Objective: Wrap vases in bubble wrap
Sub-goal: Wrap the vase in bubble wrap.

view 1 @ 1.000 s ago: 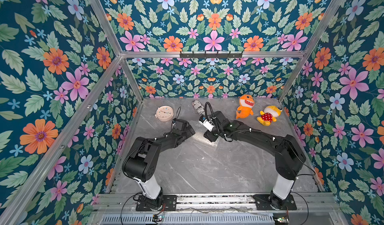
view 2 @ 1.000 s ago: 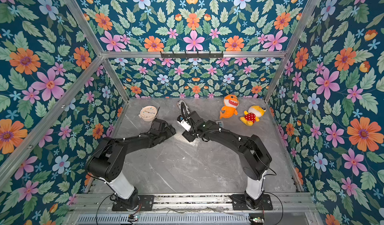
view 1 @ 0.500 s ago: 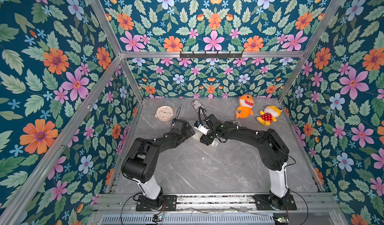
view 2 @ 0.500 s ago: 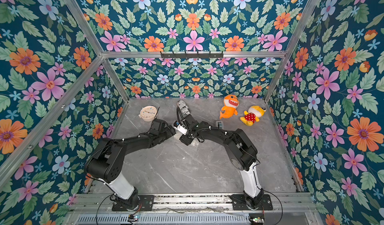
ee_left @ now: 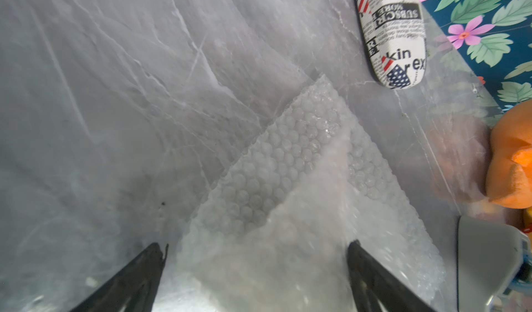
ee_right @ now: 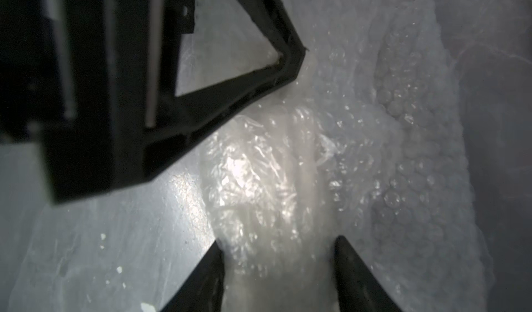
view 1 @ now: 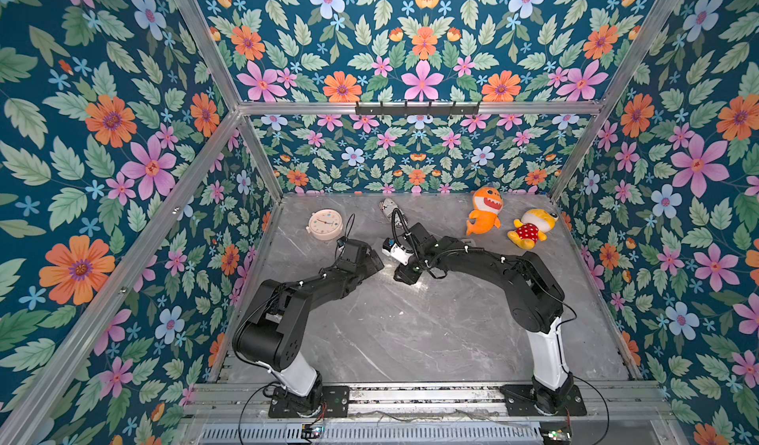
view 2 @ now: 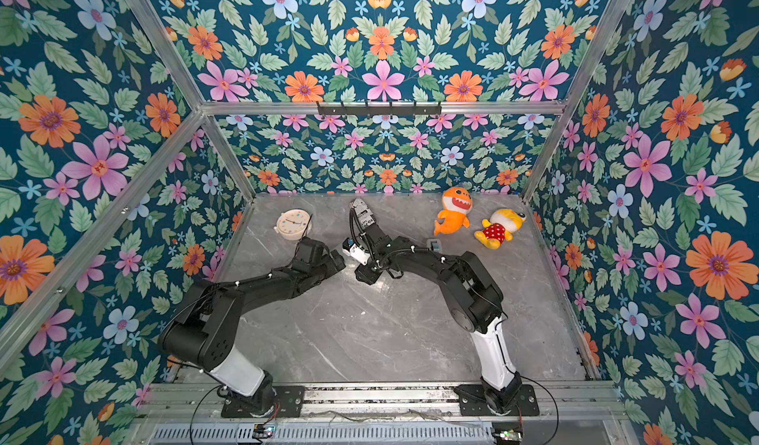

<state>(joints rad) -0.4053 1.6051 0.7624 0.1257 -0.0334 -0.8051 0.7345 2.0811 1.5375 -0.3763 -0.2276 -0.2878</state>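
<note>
Btwn R end effector (ee_right: 279,242): wrapped vase (ee_right: 290,163)

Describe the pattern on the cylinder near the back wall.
Black-and-white newsprint with flag patches on the cylinder; clearest in left wrist view.

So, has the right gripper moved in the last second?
Yes. In a top view the right gripper has shifted down and slightly left and away from the orange plush.

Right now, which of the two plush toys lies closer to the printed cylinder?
The orange shark plush, with its toothy mouth; the yellow plush in the red dotted outfit lies farther off.
</note>
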